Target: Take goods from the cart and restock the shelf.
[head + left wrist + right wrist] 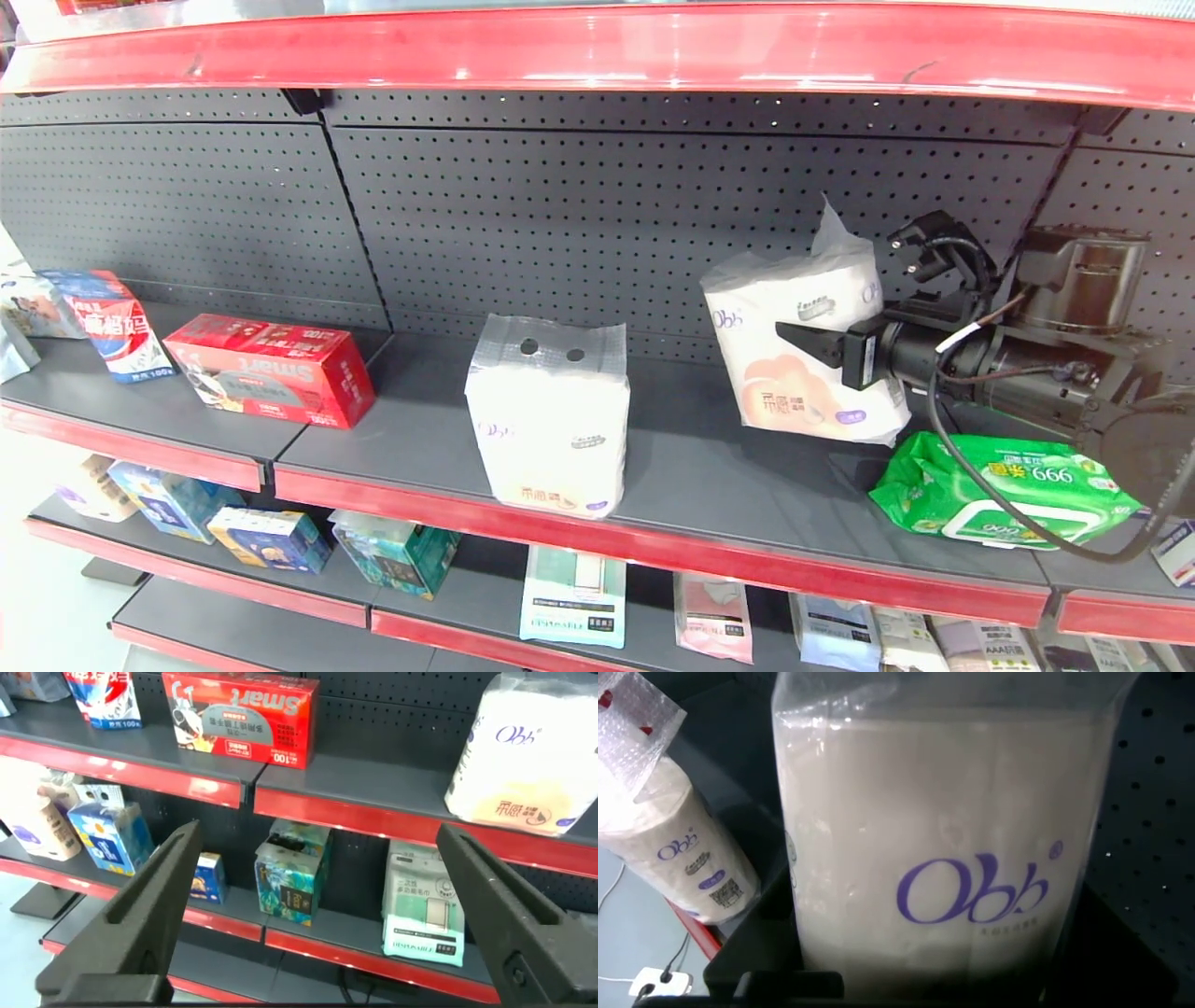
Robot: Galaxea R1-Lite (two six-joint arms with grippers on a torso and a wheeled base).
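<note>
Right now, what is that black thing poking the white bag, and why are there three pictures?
That is a robot with two arms, filling a shop shelf. The big picture comes from a camera on its head. The other two come from cameras on its wrists. The black thing is its right gripper, a hand with two fingers. It is squeezing a white tissue pack; the right wrist picture shows that pack very close up. The left gripper is open and holds nothing. Also on the shelf are a second tissue pack, a red box and a green wipes pack.
</note>
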